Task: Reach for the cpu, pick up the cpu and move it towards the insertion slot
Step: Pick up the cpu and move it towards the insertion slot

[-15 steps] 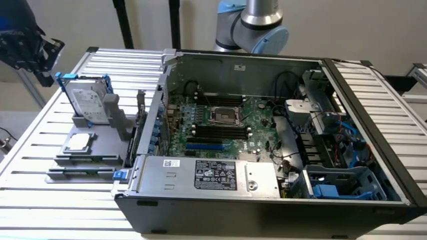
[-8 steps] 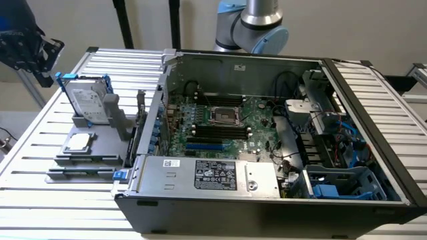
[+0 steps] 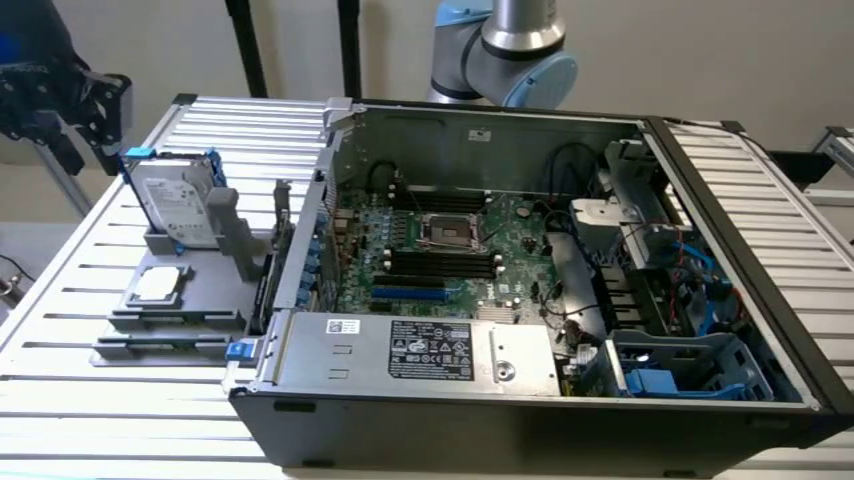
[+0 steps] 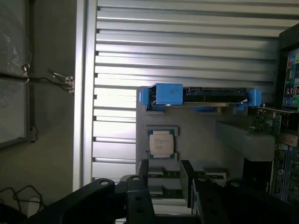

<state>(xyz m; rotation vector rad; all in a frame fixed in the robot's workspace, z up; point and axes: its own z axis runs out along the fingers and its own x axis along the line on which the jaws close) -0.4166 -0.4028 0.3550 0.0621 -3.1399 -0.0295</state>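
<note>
**Entry: cpu transfer, reach stage**

- **cpu** [image 3: 158, 284]: Small square chip lying flat with its silver top up. It is seated in a grey holder [image 3: 174, 318] on the slatted surface [image 3: 80, 400]. It lies outside the computer case [image 3: 467, 420], off the case's left wall as the exterior view has it, on the near side of the upright hard drive [image 3: 174, 200]. Not yet lifted.
- **insertion slot** [image 3: 450, 232]: Square socket with a silver frame and a dark centre, on the motherboard [image 3: 514, 250] inside the open case. It is well apart from the cpu, with the case wall between the two.
- **gripper** [image 4: 164, 186]: Fingers apart, with nothing between them. The wrist view looks down past them onto the cpu, which is clear of both fingers with no contact.
- **Step in hand (judged):** the reach. The gripper is lined up roughly over the holder, but the pick has not begun.
- **What the next move calls for (judged):**
  - A straight descent, with the spread fingers straddling two opposite edges of the chip.
  - The chip is thin and sits low in its holder, so the fingers have to come down close to the holder's face before they close.
  - The holder's raised edges stand tight against the chip, so centring matters more than speed.
  - The hard drive with its blue rails stands just beside on the far side, and needs clearance.
</note>
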